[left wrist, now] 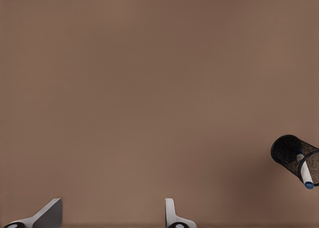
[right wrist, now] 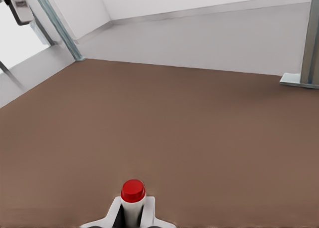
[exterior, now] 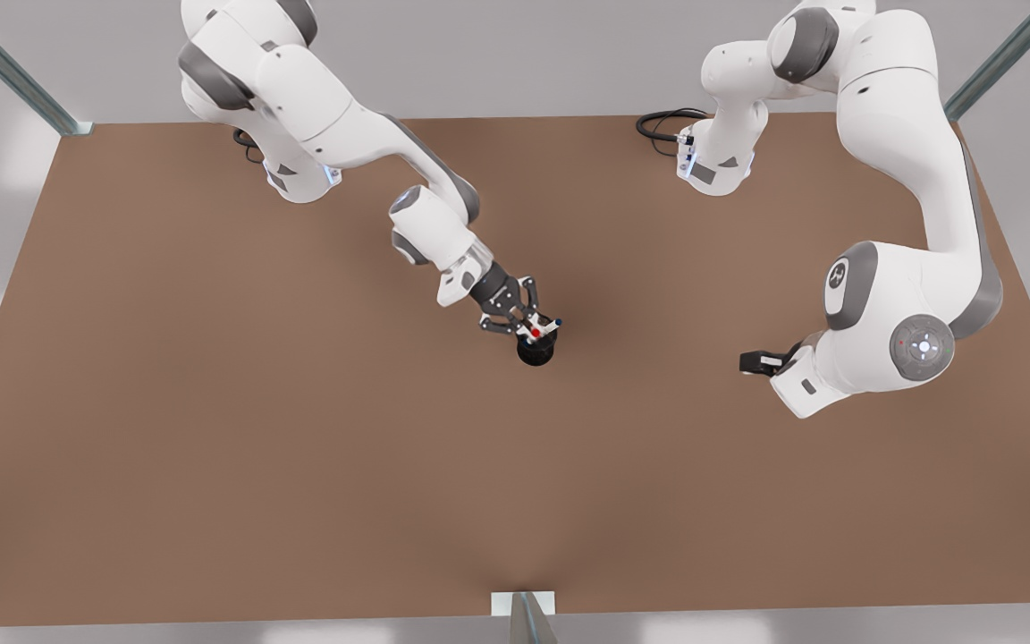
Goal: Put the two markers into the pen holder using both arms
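Marker with red cap (right wrist: 133, 197) pinched tight, nearly upright, in right gripper (exterior: 528, 329) just above pen holder (exterior: 535, 354), marker with blue cap (left wrist: 305, 175) already inside, left gripper (left wrist: 109, 220) wide open, empty, well apart from pen holder.

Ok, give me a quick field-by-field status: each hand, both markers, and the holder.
right hand: over the pen holder, shut on the red marker
red marker: gripped between the right hand's fingers, cap end showing
left hand: open, away from the holder, waiting over the table
blue marker: inside the pen holder, tip sticking out
pen holder: black mesh cup on the table
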`<action>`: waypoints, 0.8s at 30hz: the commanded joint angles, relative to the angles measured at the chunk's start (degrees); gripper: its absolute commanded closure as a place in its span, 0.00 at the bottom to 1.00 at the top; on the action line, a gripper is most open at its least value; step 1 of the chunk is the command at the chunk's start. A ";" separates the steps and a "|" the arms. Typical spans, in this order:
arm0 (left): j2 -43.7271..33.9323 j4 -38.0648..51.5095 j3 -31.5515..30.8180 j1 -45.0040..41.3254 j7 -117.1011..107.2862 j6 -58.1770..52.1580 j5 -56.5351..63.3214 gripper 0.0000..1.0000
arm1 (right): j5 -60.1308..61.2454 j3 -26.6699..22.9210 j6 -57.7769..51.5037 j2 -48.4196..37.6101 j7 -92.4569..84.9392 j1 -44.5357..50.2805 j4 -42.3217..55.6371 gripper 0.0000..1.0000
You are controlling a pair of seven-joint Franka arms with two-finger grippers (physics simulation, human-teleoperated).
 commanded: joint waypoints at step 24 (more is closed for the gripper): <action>-4.75 0.55 -0.02 3.61 -3.01 -2.10 0.21 0.00 | 2.77 -16.77 -104.96 -11.92 -11.49 -23.77 44.80 0.00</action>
